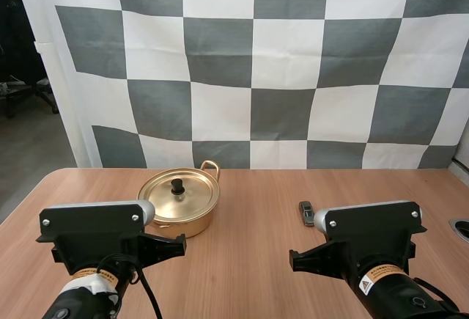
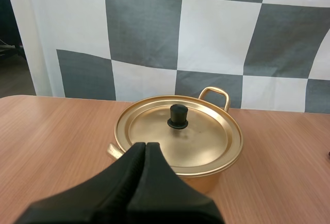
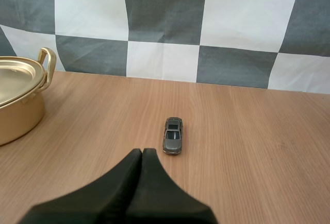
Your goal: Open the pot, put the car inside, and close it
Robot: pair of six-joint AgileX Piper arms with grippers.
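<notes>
Overhead, pot [image 1: 179,220]: stood on the table [image 1: 249,260] on the left arm's side, with its lid [image 1: 187,196] seated flat and the black knob [image 1: 176,185] upright at the centre.
Overhead, car [image 1: 306,213]: laid on the table to the right of the pot, well apart from it, just ahead of the right arm.
Left wrist, left fingers [image 2: 154,183]: closed together into one dark wedge, nothing held, aimed at the knob from the near side of the pot and stopped short of it.
Left wrist, step in hand: judged to be lid removal, not yet begun. The fingers should be opened before the descent, centred over the knob, and closed on its upright part above the flared base.
Left wrist, lift: best taken straight up until the rim is cleared, after which the lid can be set on bare table away from the car.
Right wrist, right fingers [image 3: 154,193]: pressed shut as a wedge and empty, with the car just beyond the tips and slightly to one side.
Right wrist, car: seen on its wheels, lying lengthwise away from the fingers, the pot off to the side.
Right wrist, caution: the car is small and low, so a grasp across its narrow sides is advised, with the tips brought nearly to the table.
</notes>
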